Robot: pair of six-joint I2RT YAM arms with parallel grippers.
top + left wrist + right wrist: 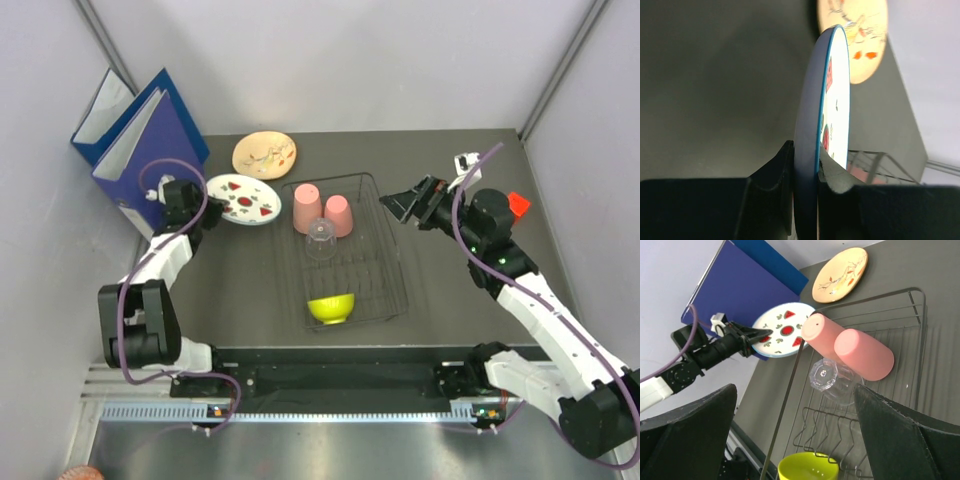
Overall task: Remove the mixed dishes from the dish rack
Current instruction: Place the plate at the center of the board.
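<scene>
My left gripper (pixel 207 203) is shut on the rim of the white plate with red fruit prints (pixel 243 199), holding it left of the dish rack (pixel 385 262); the plate shows edge-on between the fingers in the left wrist view (pixel 810 150). The tan patterned plate (pixel 264 153) lies on the table behind the rack. Two pink cups (pixel 306 207) (pixel 338 215), a clear glass (pixel 319 240) and a lime-yellow bowl (pixel 330 307) are in the rack. My right gripper (pixel 400 205) is open and empty above the rack's right rim. The cups (pixel 862 353) and the glass (pixel 830 377) also show in the right wrist view.
A blue ring binder (pixel 140 140) stands at the back left, close behind the left gripper. A small red cube (pixel 517 205) sits at the right by the right arm. Grey walls close in the table on both sides.
</scene>
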